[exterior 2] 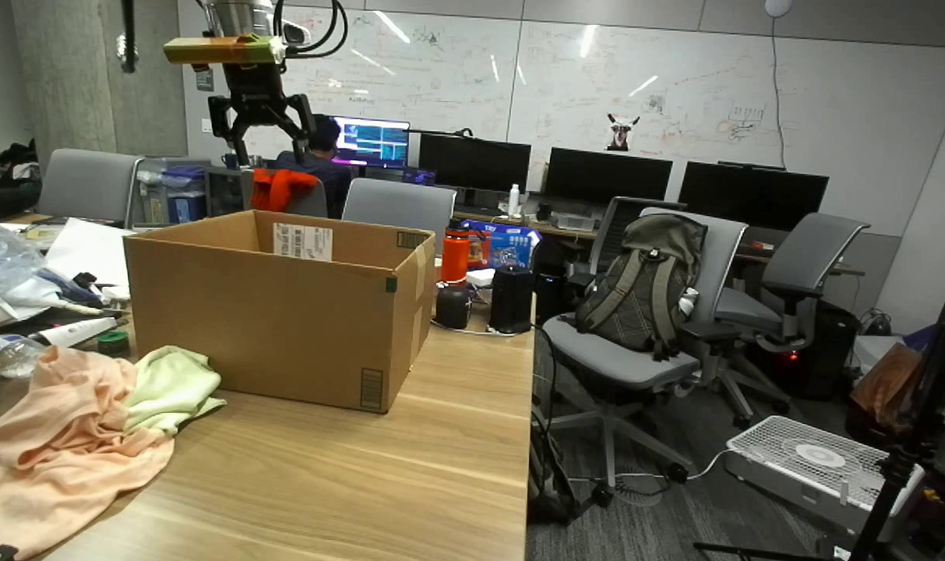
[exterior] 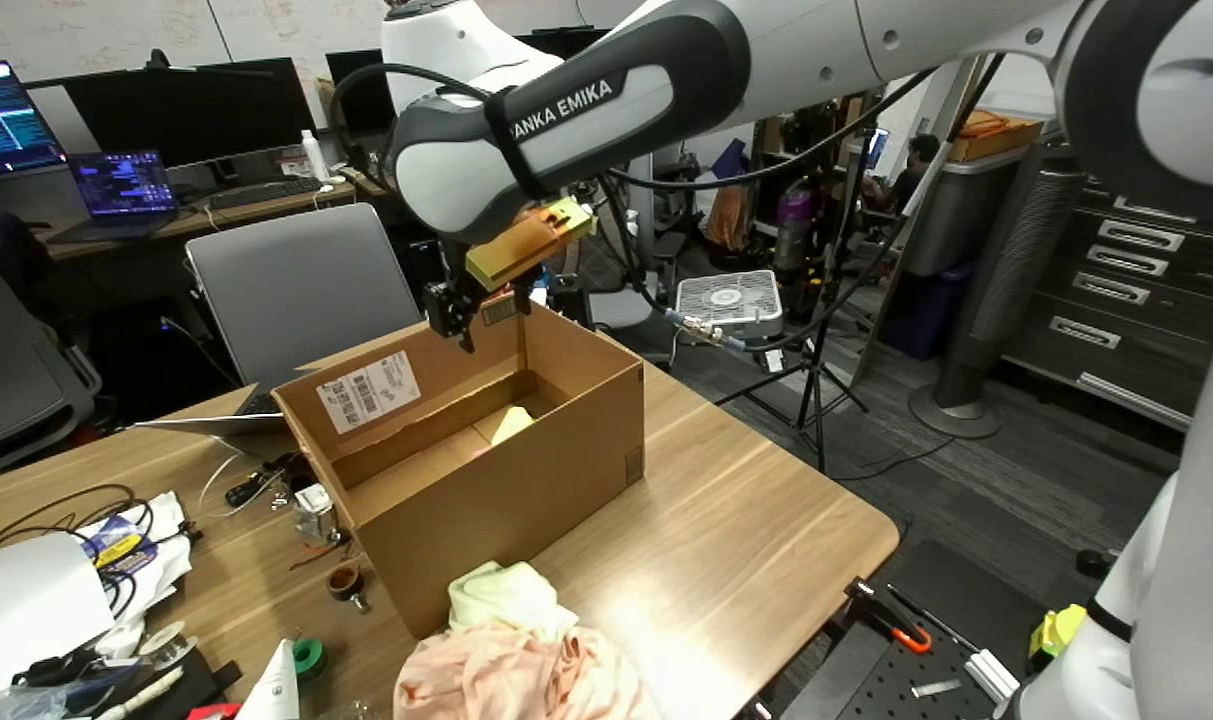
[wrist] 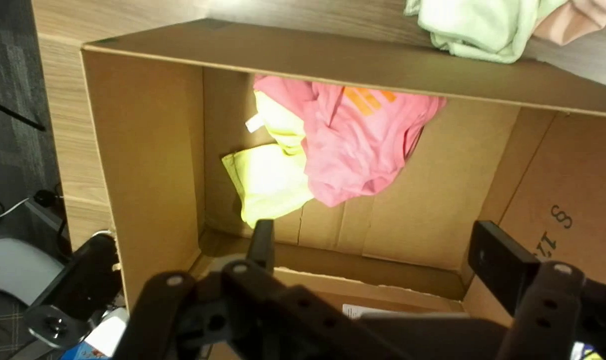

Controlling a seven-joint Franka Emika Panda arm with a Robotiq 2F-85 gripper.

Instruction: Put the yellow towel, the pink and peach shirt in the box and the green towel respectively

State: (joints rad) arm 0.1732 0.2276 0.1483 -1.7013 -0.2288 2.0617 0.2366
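Our gripper hangs spread and empty above the box; the peach shirt (next, we judge) lies on the table outside it, beyond the wall opposite the label.

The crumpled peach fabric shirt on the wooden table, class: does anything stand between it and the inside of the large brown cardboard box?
Yes: the upright side wall of the box, and the pale green cloth towel lying against the shirt, partly between it and that wall. The shirt likely needs lifting over both.
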